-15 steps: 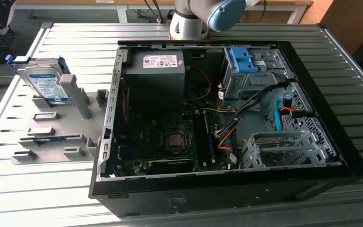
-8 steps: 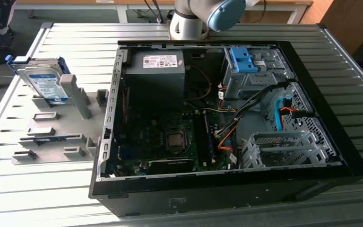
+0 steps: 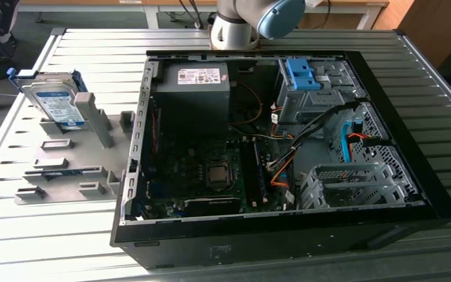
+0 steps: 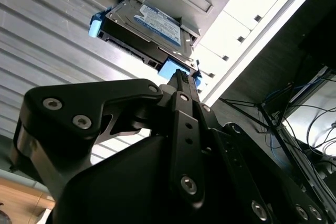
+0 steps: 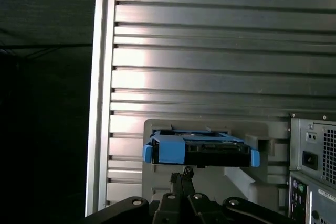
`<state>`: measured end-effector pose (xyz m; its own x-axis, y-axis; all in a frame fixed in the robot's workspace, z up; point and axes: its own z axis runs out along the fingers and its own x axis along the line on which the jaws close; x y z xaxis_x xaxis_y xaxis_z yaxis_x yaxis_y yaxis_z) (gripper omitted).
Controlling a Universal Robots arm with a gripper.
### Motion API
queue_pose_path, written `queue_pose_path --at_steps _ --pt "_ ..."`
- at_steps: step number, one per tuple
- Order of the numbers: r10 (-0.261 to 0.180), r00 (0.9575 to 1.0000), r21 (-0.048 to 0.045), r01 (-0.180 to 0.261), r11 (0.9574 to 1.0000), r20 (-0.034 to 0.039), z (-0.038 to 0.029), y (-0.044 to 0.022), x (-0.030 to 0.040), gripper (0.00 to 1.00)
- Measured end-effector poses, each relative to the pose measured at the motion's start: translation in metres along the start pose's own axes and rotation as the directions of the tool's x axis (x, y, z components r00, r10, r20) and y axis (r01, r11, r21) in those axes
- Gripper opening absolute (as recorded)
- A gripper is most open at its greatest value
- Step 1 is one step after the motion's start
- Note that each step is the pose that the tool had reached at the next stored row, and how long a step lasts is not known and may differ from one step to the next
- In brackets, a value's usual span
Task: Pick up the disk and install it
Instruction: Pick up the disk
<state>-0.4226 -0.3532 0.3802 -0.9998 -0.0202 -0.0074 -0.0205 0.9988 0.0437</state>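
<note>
Gripper: the black gripper (image 5: 185,172) hung free over the table with its fingers drawn together and nothing between them.
Gripper aim: in both wrist views the fingertips pointed toward the blue handle end of the disk, with a clear gap between them and the handle.
Arm: in the exterior view the grey-and-blue robot arm (image 3: 237,23) stood at the far edge of the table, beyond the computer case.
Disk: the silver hard drive (image 3: 57,103) with the blue-and-white label and blue side rails stood on edge, slightly tilted, in a slot of the grey holder.
Holder: the grey plastic fixture (image 3: 104,126) lay flat on the table, just beside the case on the exterior view's left.
Table: the slatted metal table (image 3: 53,247) carried both the fixture and the case.
Computer case: the black tower case (image 3: 288,247) lay on its side with the side panel off and the interior exposed.
Case interior: the dark power-supply box (image 3: 198,88) sat at the far end, the motherboard (image 3: 209,176) nearer the camera, and the metal drive cage with its blue bracket (image 3: 304,73) toward the exterior view's right.
</note>
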Motion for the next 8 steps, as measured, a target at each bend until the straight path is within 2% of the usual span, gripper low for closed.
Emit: queue_pose_path --at_steps 8 --pt "-0.035 0.9994 -0.0003 0.035 0.9994 -0.0015 0.0000 0.0000 0.0000 0.11"
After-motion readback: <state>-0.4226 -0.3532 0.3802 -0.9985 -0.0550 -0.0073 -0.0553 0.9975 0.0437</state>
